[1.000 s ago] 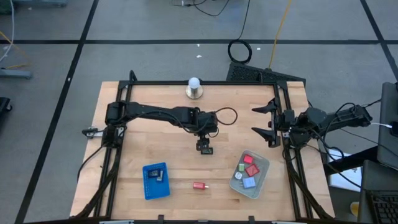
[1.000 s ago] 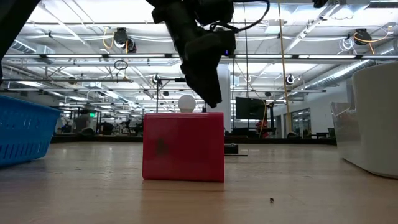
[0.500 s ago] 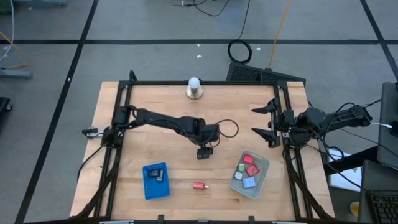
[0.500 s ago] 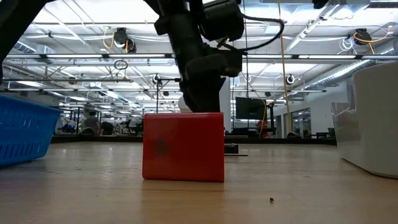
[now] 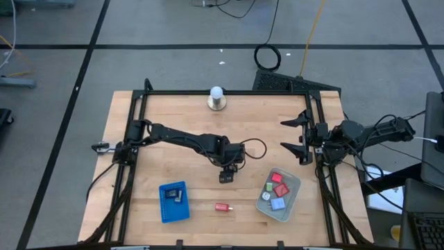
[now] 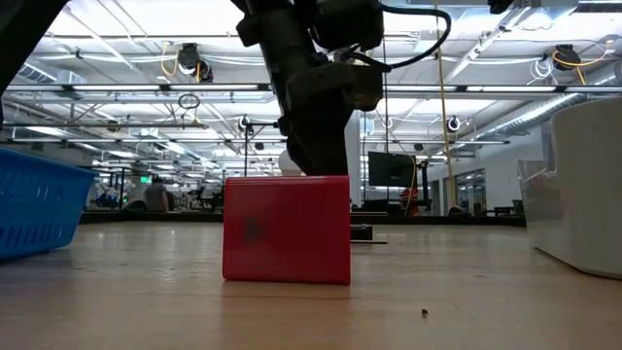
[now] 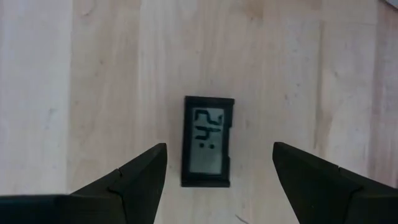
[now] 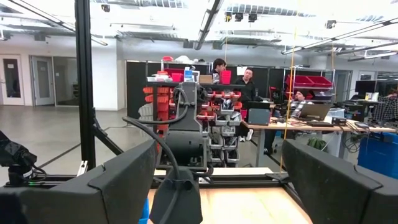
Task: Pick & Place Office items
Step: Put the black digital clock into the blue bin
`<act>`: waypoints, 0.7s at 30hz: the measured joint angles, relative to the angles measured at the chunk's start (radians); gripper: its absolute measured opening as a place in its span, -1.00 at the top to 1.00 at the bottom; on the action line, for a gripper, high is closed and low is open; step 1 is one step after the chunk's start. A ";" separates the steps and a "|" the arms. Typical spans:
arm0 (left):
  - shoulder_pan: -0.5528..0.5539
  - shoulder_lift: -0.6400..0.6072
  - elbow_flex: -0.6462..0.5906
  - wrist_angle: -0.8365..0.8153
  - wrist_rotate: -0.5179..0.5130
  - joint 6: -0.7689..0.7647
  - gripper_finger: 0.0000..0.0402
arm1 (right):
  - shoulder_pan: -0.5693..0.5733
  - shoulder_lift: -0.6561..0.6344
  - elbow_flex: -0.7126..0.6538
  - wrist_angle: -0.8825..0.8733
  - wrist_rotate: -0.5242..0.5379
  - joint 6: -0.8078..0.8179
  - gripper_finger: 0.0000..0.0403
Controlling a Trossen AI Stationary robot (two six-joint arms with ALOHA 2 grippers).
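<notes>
Small black rectangular display w/ pale LCD label point(image 7: 208, 141) is centred betw. left gripper point(image 7: 219, 177) fingers, spread apart; long axis runs along them, not across the gap. Right gripper point(image 8: 217, 180), also apart, is parked far off.

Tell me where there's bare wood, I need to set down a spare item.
Free: the wood between the white ball and the left gripper, and right of the ball. Crowded: the near edge, with blue tray, red block and clear bin.

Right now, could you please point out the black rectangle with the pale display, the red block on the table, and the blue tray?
Black rectangle with pale display point(image 7: 208, 141): left wrist view, on its display.
Red block point(image 6: 287, 229): low view, front face.
Blue tray point(image 5: 165, 210): high view, bare floor.
</notes>
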 joint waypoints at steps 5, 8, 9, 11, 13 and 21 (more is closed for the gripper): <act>-0.004 0.000 0.000 0.011 -0.003 0.001 -0.46 | 0.000 0.000 0.000 0.000 -0.001 0.000 -0.68; -0.004 0.000 0.000 0.015 -0.003 0.002 -0.46 | 0.000 0.000 0.000 0.000 -0.001 0.000 -0.68; -0.004 0.000 0.000 0.015 -0.003 0.004 -0.46 | 0.000 0.000 0.000 0.000 -0.001 0.000 -0.68; -0.004 0.002 0.000 0.016 -0.008 0.011 -0.46 | 0.000 0.000 0.000 0.000 -0.001 0.000 -0.68; -0.004 0.012 0.000 0.021 -0.012 0.017 -0.46 | 0.000 0.000 0.000 0.000 -0.001 0.001 -0.68; -0.004 0.052 0.000 0.040 -0.011 0.021 -0.46 | 0.000 0.001 0.000 -0.003 -0.001 0.022 -0.68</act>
